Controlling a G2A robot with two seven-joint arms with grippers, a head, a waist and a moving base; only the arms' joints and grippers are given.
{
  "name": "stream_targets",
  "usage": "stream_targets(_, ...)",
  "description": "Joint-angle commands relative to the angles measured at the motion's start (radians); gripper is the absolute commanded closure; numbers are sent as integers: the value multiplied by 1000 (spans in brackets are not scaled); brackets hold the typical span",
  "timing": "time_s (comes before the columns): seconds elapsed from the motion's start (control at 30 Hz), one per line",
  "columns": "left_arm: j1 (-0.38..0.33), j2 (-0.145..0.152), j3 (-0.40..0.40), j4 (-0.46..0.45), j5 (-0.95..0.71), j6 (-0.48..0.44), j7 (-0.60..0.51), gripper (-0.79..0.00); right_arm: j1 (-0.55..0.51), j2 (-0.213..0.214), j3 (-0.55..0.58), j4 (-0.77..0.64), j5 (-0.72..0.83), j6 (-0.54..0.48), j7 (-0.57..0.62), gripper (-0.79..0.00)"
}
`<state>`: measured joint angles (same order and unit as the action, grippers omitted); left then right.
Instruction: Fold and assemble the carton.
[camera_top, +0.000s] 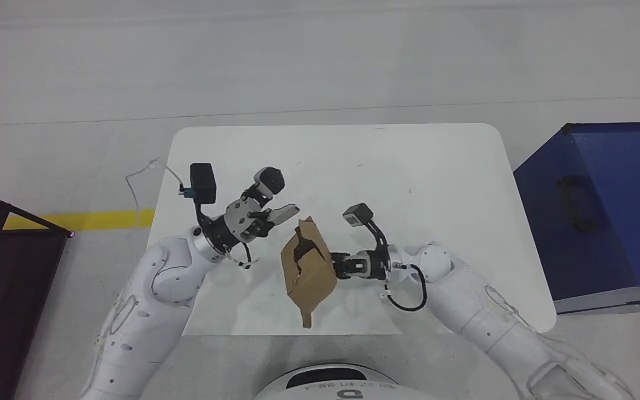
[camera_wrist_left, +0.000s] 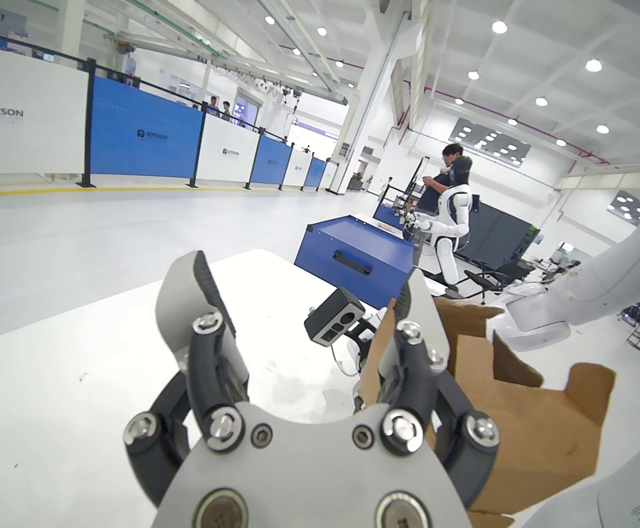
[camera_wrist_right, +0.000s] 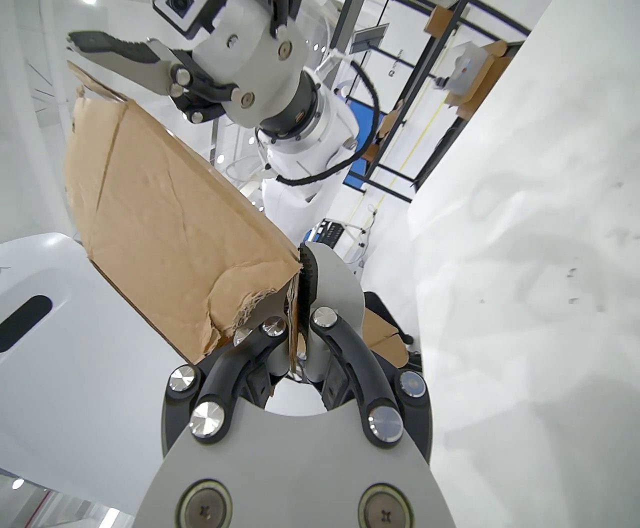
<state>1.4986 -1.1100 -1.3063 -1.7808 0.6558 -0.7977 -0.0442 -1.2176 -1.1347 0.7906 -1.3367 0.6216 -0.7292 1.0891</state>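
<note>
A brown cardboard carton (camera_top: 309, 268) is held off the white table (camera_top: 420, 170) near its front edge, partly unfolded with its flaps loose. My right gripper (camera_top: 333, 266) is shut on the carton's crumpled edge (camera_wrist_right: 260, 295), the fingers pinching the board between them. My left gripper (camera_top: 278, 215) stands open just left of the carton, nothing between its fingers. In the left wrist view one fingertip (camera_wrist_left: 412, 295) sits close beside the carton (camera_wrist_left: 530, 415). The right wrist view shows the left gripper (camera_wrist_right: 120, 55) above the carton's far edge.
A blue box (camera_top: 585, 215) stands off the table's right side. A thin cable (camera_top: 150, 175) hangs at the table's left edge. Bare table surface lies behind both grippers.
</note>
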Motion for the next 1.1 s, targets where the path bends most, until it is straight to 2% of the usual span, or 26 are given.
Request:
stream_targets(0.0,-21,-3,17,11,11,-4,8,-548,-2,1,-3,-17,55,29,31,0)
stream_targets(0.2,-67,-12,66,32,23,-34,23,-551,-10,7,-11,-56,150,96,98,0)
stream_targets(0.33,-87,-17,84,53,-32,-34,32,-560,-14,8,-9,-53,176,113,115,0)
stream_targets(0.47,-93,-18,74,74,-47,27,24,-545,-19,8,4,-36,240,126,128,0)
stream_targets(0.5,-93,-19,71,83,-54,46,23,-579,-19,8,13,-19,266,132,134,0)
stream_targets(0.53,-94,-20,69,92,-63,64,22,-699,-18,8,21,1,278,138,140,0)
stream_targets(0.57,-94,-20,66,102,-69,85,17,-785,-17,8,29,23,284,137,139,0)
stream_targets(0.63,-96,-20,57,119,-69,130,9,-785,-17,8,29,23,284,137,139,0)
stream_targets(0.9,-96,-20,57,119,-69,130,9,-785,-17,8,29,23,284,137,139,0)
stream_targets(0.93,-96,-20,57,119,-69,130,9,-785,-15,9,30,24,273,141,133,0)
stream_targets(1.07,-90,-21,53,117,-66,146,14,-785,64,26,74,-8,-130,271,-87,0)
